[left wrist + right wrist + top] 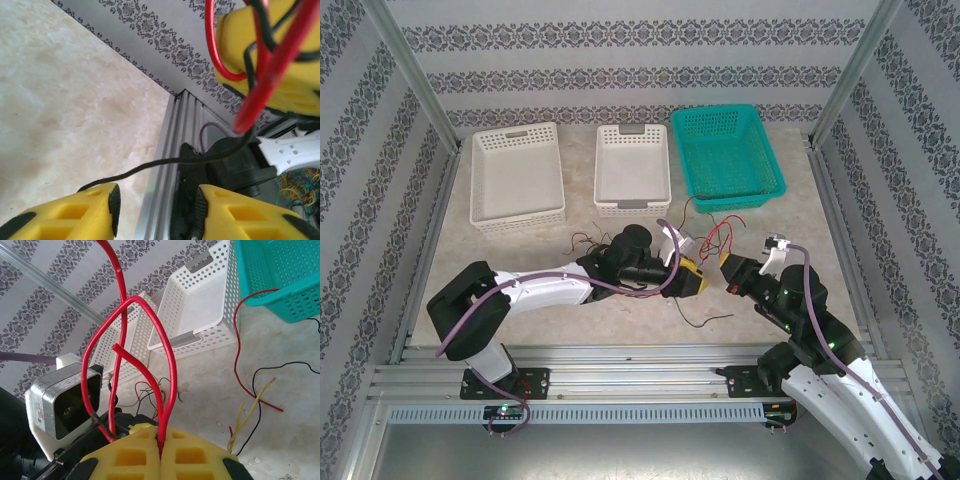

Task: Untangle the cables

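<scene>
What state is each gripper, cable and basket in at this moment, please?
left gripper: open, gripping nothing
black cable: slack, running ungripped past the left fingers
right gripper: shut on the red cable
red cable: looped, clamped in the right gripper
yellow cable: loose on the table
large white basket: upright
small white basket: upright
teal basket: upright

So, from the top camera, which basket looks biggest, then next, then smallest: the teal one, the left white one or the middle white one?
Largest: the teal basket and the left white basket look about alike, too close to rank.
Smallest: the middle white basket, plainly narrower and shorter than both.
</scene>
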`<state>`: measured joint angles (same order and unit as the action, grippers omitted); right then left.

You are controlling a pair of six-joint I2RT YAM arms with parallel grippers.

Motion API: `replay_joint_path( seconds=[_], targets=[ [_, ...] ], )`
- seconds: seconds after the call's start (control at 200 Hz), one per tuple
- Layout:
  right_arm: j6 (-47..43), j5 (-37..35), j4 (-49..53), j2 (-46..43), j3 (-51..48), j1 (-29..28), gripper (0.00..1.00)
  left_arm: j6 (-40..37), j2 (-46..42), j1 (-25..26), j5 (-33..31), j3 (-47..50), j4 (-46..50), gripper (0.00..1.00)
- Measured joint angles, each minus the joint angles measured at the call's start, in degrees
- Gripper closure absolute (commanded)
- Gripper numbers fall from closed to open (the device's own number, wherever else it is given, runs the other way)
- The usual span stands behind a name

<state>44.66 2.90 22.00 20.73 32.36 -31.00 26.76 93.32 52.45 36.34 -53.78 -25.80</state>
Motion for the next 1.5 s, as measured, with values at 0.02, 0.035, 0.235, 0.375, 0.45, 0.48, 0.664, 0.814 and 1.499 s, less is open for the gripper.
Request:
replay_joint_path(
  seconds=[0.02,0.035,0.235,0.375,0.45,0.48,0.664,0.814,1.499],
  targets=[
    [0.00,0.00,0.00,-0.02,0.00,-0.02,1.00,-0.68,-0.11,0.00,-0.33,0.00,0.42,0.28],
    [0.00,0.00,0.02,-0.04,0.00,0.00,1.00,-0.70,-0.22,0.00,-0.63,0.00,0.79,0.27],
    [0.00,0.11,0.04,-0.28,0.00,-0.02,1.00,-6.99,-5.51,0.00,-3.61,0.68,7.56,0.14],
    [0.00,0.42,0.04,-0.28,0.00,-0.02,1.00,-11.87,-10.56,0.00,-6.29,1.22,10.38,0.11],
    [0.00,0.96,0.02,-0.22,0.00,-0.02,1.00,-14.03,-11.58,0.00,-7.10,1.25,11.10,0.11],
    [0.00,1.09,0.02,-0.13,0.02,-0.02,1.00,-14.82,-11.56,0.00,-7.34,1.18,11.61,0.11],
    [0.02,2.01,-0.04,1.05,0.04,-0.02,1.00,-17.73,-9.29,0.00,-8.04,0.35,14.93,0.11],
    [0.20,3.48,-1.49,2.32,0.11,-0.02,1.00,-17.81,-6.23,0.00,-8.13,-0.20,14.86,0.11],
    [0.63,2.21,-1.05,0.85,0.13,0.02,1.00,-12.13,-6.69,-0.13,-5.03,3.54,6.51,1.00]
  ],
)
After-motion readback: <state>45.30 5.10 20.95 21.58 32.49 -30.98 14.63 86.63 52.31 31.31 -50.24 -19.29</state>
